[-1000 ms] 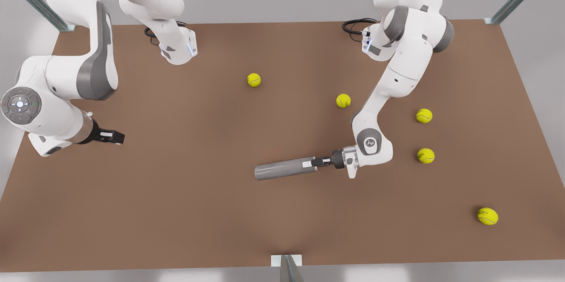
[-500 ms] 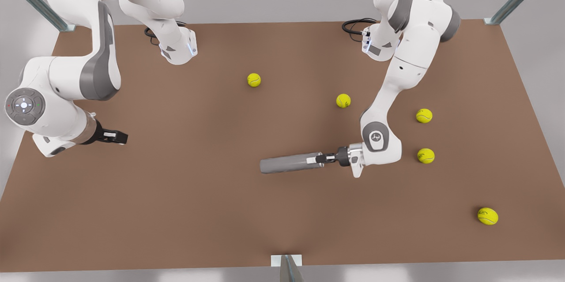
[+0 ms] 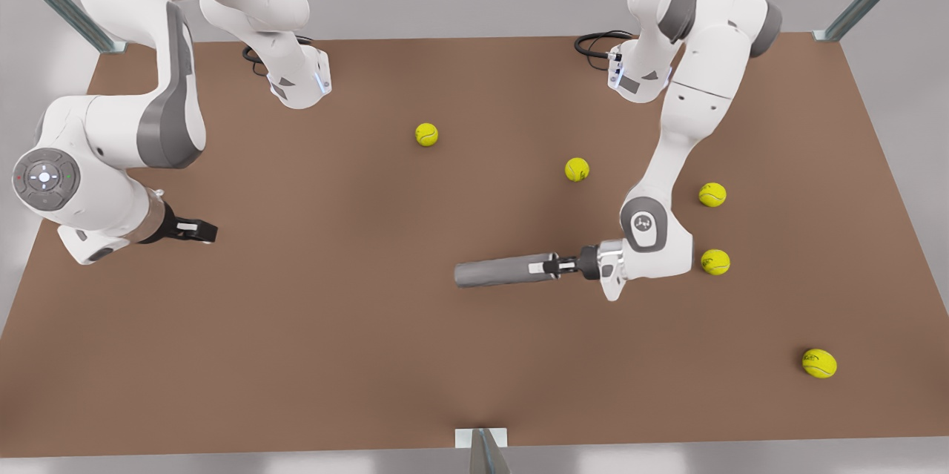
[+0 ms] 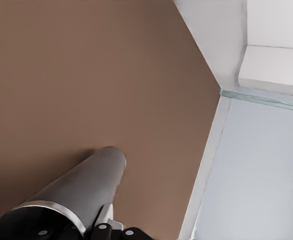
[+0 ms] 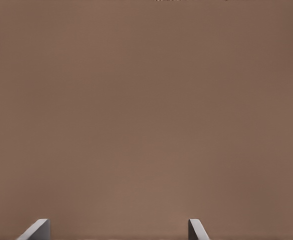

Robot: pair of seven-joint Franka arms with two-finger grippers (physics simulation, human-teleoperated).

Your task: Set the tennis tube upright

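Jaws, left gripper (image 3: 557, 265): clenched on the end of the tennis tube (image 3: 504, 271) that points to 3 o'clock in the front view; the dark hollow end shows in the left wrist view (image 4: 41, 227).
Jaws, right gripper (image 3: 207, 230): spread apart, nothing between them, waiting over bare desk (image 3: 296, 355) toward 9 o'clock.
Tennis tube: lying roughly level near desk centre, long axis running 9 to 3 o'clock.
Tennis balls: five, from 12 to 4 o'clock; the nearest (image 3: 715, 262) is just beside the left arm's wrist.
Writing: dark marks on the balls, unreadable.
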